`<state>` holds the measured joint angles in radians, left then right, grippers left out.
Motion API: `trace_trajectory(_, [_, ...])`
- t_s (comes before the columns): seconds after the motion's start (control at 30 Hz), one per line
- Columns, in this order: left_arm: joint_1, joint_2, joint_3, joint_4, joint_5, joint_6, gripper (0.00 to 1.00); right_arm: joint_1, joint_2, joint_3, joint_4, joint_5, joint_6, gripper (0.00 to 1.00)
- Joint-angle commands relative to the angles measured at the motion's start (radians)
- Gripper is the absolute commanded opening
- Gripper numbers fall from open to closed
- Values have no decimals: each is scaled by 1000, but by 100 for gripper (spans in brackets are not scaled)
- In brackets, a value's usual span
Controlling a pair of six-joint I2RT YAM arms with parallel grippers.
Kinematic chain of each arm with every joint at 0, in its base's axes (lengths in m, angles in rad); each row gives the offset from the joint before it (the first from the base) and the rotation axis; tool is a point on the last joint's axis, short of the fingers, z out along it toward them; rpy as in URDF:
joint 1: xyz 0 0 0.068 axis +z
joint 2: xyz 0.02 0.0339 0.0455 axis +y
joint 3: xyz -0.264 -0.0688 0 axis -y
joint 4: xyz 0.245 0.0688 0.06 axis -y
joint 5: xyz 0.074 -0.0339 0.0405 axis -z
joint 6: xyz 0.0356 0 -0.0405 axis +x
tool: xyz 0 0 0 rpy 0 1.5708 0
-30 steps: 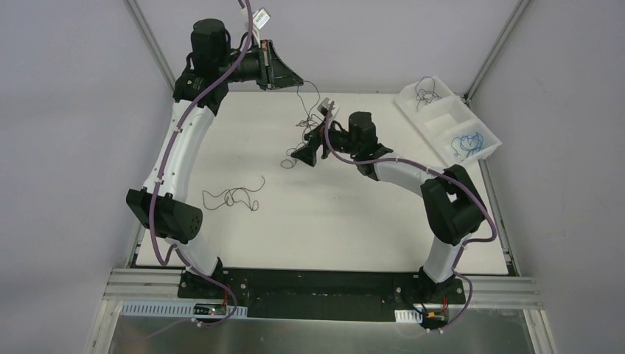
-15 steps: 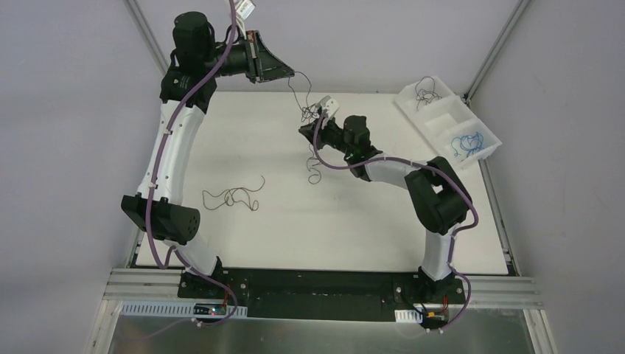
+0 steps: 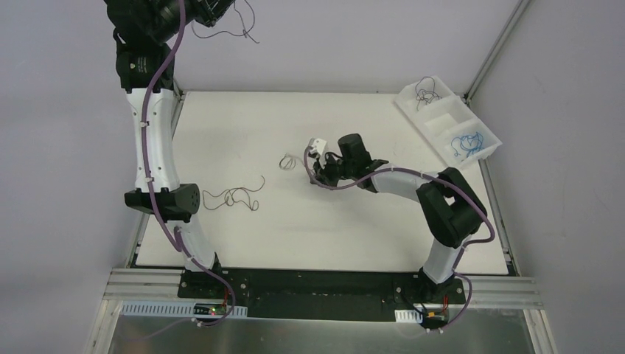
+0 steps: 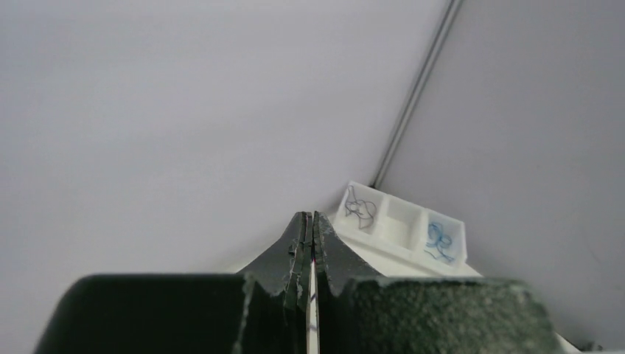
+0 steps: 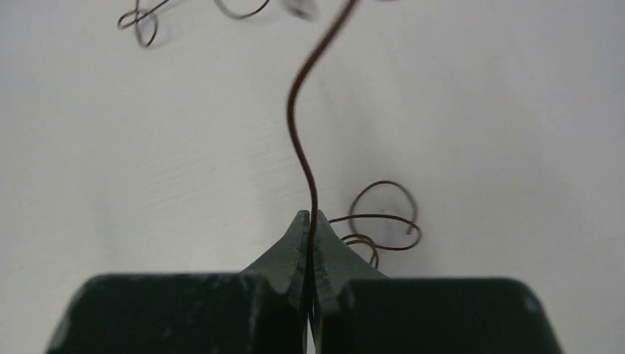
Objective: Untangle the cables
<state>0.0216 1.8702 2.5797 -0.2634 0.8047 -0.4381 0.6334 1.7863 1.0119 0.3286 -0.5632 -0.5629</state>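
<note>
The left claw (image 4: 309, 225), pinched on a dark wire (image 3: 239, 21), holds it high at far left, likely to draw it free. The right claw (image 5: 309, 219) clamps a second wire (image 5: 298, 133) low at mid-table as an anchor. A third wire (image 3: 234, 197) lies near left, and the tray (image 3: 442, 116) sits far right.

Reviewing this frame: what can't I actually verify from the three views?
1. Top view: the left gripper is cut off by the upper edge, so where it pinches the dangling wire is unseen.
2. Left wrist view: no wire can be made out between the closed fingers.
3. Right wrist view: the right gripper clamps a brown wire; its far end blurs and leaves the top edge.
</note>
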Motion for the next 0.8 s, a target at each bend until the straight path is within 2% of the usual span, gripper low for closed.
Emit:
trace_trajectory(0.0, [-3,-34,-26,116,-117,74,0,54,-18,104,-379,-82,-158,0])
trace_trajectory(0.07, [-3,-37,-52,119,-91,48,0,62,0,159,-486,-88,-176,1])
trace_trajectory(0.1, [-5,-42,-73,123,-84,33,0,64,3,182,-519,-85,-166,17])
trace_trajectory(0.13, [-5,-47,-91,129,-70,18,0,63,2,201,-535,-80,-145,41])
trace_trajectory(0.17, [-7,-50,-110,135,-51,1,0,61,-5,217,-544,-69,-118,60])
trace_trajectory(0.2, [-12,-53,-131,140,-27,-18,0,55,-14,235,-550,-64,-86,71])
trace_trajectory(0.23, [-17,-58,-155,142,-1,-36,0,43,-29,255,-559,-75,-50,76])
trace_trajectory(0.37, [-110,-112,-341,151,64,-62,0,-52,-88,359,-604,-154,114,83])
trace_trajectory(0.5, [-246,-161,-579,155,58,30,0,-180,-153,402,-658,-176,205,83])
trace_trajectory(0.63, [-378,-124,-734,208,32,68,0,-365,-198,404,-851,-180,154,84])
trace_trajectory(0.77, [-501,-10,-769,260,-14,66,0,-556,-165,428,-1148,-187,17,84])
